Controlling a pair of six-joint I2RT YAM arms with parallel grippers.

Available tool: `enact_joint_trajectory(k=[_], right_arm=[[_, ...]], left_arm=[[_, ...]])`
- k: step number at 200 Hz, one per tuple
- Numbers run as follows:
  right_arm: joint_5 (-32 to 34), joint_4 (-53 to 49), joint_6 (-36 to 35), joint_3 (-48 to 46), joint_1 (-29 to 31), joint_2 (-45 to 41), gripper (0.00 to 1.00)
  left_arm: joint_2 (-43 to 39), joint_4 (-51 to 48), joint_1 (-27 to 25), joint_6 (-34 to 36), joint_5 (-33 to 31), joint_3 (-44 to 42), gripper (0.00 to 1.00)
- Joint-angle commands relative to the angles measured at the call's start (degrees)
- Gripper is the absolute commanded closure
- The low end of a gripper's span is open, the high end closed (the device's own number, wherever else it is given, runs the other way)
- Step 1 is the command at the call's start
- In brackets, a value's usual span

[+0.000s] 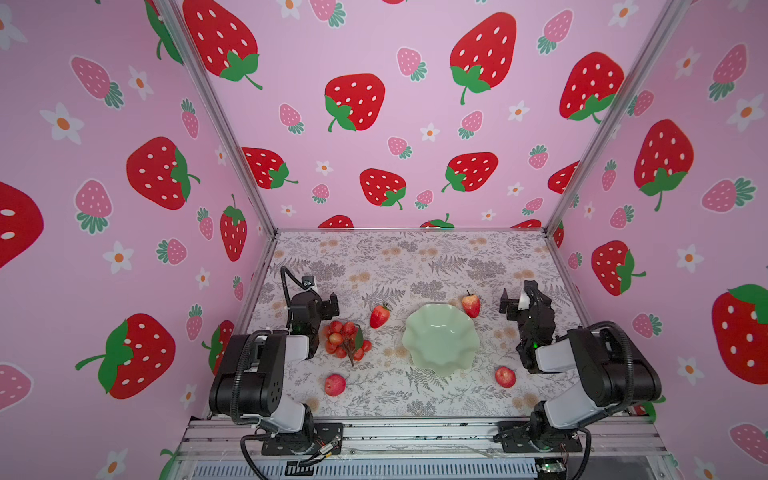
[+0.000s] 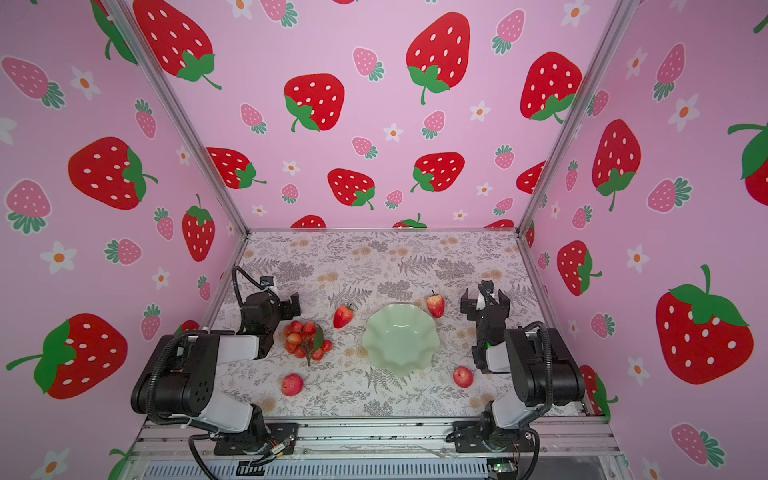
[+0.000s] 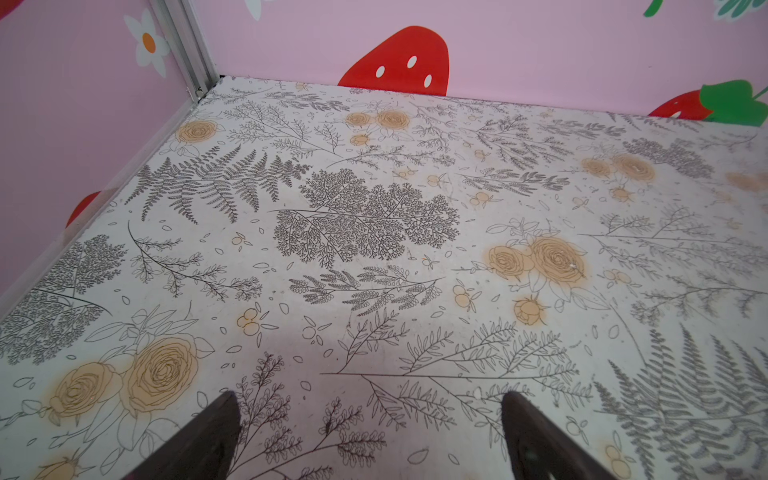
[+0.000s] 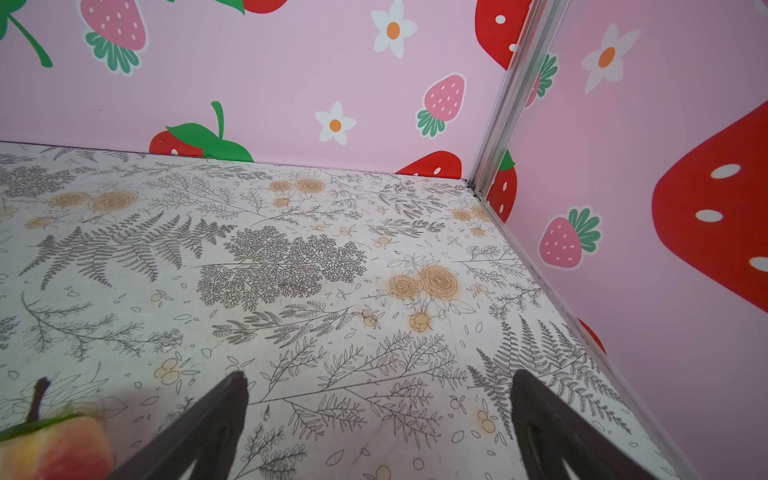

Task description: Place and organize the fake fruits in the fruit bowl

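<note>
Bright even light, soft shadows, wide-angle edge distortion, sharp focus

Both top views look down from above, sharing the table around the fruit bowl. Wrist cameras sit low, facing beyond it.

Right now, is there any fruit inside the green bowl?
No, the bowl is bare inside; the cherries, strawberries and apples all lie on the table outside it.
</note>
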Motion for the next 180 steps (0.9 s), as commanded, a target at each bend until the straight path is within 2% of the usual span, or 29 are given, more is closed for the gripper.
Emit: enact_joint_trajectory(k=[1,35,42,65,77,88,109,128,137,152,163,180], right_arm=[[-0.4,0.4,0.5,0.4,-0.4,-0.3,0.01],[0.0,1.2,0.8,-0.1,-0.4,-0.7,0.01],[1.3,1.2,1.3,-0.3,-0.4,-2.2,0.01],[7.6,-12.1,3.5,0.3,-0.3,-16.5,0.01],[6.8,-19.4,6.1,1.5,-0.2,-24.0,0.01],[3.9,-28.0,9.0,4.2,0.3,-29.0,0.01],[-8.8,-45.8,13.0,12.2,1.7,-31.9,0.01],[-20.3,-56.5,14.1,16.8,5.9,-31.9,0.01],[-23.9,-58.5,14.4,17.0,9.0,-32.7,0.01],[-25.3,-60.3,14.7,17.1,15.6,-34.3,0.01],[-25.7,-61.0,14.7,17.2,19.8,-35.0,0.01],[-26.0,-61.6,16.0,17.1,23.4,-35.1,0.01]], left_arm=[[0.5,0.1,0.0,0.7,0.4,1.7,0.01],[0.4,0.4,0.0,0.6,0.4,1.6,0.01],[-0.5,-0.1,0.0,-0.4,-1.4,1.9,0.01],[-10.9,-22.2,0.0,-4.0,-11.4,9.7,0.00],[-16.2,-32.3,-0.1,-6.1,-15.3,13.8,0.03],[-20.3,-43.2,-0.1,-11.5,-17.4,18.4,0.08],[-25.6,-66.0,-1.8,-16.9,-11.9,27.8,0.17],[-28.6,-83.1,-8.4,-19.8,-9.2,33.4,0.26],[-29.7,-90.0,-11.7,-22.6,-7.2,34.6,0.35],[-31.0,-100.4,-15.8,-28.0,-2.8,35.6,0.41],[-32.2,-106.7,-19.1,-32.2,-2.1,35.6,0.46],[-34.6,-110.7,-24.3,-37.1,0.9,33.6,0.53]])
